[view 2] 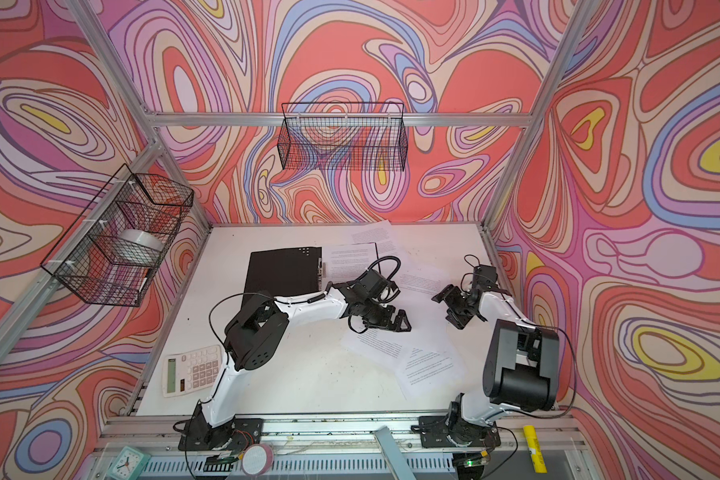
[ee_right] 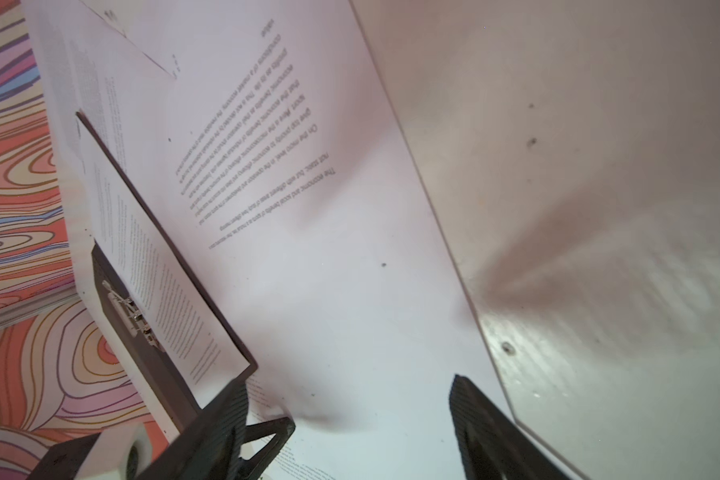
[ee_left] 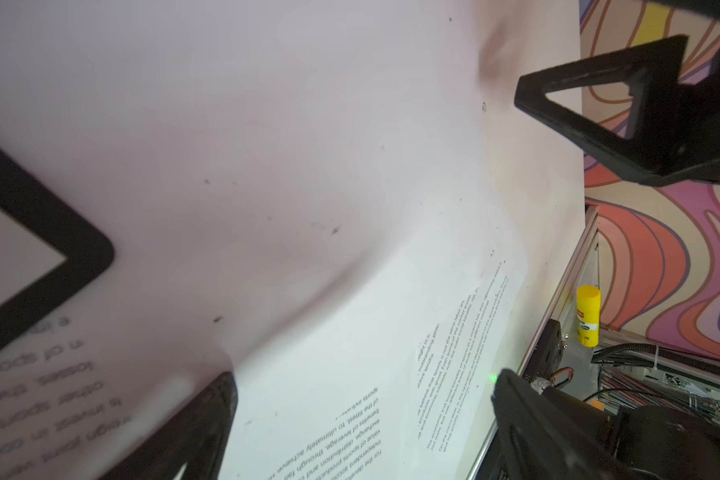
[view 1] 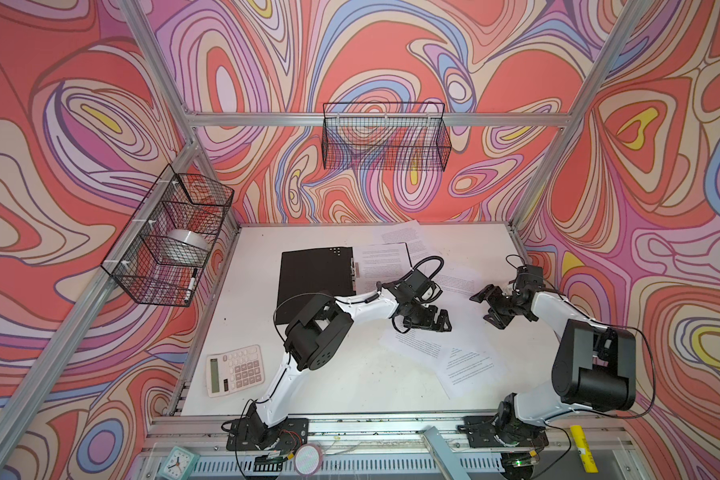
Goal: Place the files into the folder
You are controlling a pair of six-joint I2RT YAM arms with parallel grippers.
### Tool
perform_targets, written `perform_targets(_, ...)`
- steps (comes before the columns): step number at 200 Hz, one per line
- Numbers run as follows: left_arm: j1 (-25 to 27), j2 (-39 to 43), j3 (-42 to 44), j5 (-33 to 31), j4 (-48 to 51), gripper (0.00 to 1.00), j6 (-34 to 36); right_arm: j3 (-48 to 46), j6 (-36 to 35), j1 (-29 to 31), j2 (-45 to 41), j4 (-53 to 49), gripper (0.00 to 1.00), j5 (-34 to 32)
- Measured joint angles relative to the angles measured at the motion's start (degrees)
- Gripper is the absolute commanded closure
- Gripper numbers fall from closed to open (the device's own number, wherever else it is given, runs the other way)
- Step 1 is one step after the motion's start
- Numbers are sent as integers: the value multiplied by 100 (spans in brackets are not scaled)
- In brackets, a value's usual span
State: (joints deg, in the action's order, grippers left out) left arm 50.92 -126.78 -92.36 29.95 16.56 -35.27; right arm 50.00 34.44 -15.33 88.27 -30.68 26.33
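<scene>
Folder: the folder (view 1: pixel 314 282) lies open on the surface (view 1: pixel 341 386), black inside up, behind and to the left of both tools. Its metal clip (ee_right: pixel 132 313) is at the spine.
Filed sheet: one printed sheet (view 1: pixel 381 266) lies on the folder's right half.
Loose files: a back sheet (view 1: pixel 404 232) pokes out behind the folder. A middle sheet (view 1: pixel 454 282) lies just right of it, and a front pair (view 1: pixel 468 365) overlaps nearer the arm bases.
Left tool: the left tool (view 1: pixel 447 321) has its jaws wide apart and holds nothing. It is low over the paper between the middle sheet and the front pair; whether it touches the paper cannot be told.
Right tool: the right tool (view 1: pixel 479 308) is spread and empty. It faces the left tool from near by, above the middle sheet's near end.
Folder to tools: the folder is well apart from the right tool and nearer the left arm.
</scene>
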Motion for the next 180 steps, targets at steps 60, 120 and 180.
perform_targets(60,-2,2,13,4,-15,4,-2,-236,-122,0,2,-90,20,-549)
perform_targets(120,-2,2,15,7,-37,3,-13,-232,-151,61,243,339,20,-444)
perform_targets(180,-2,0,15,11,-37,4,-9,-275,-31,166,422,955,19,190)
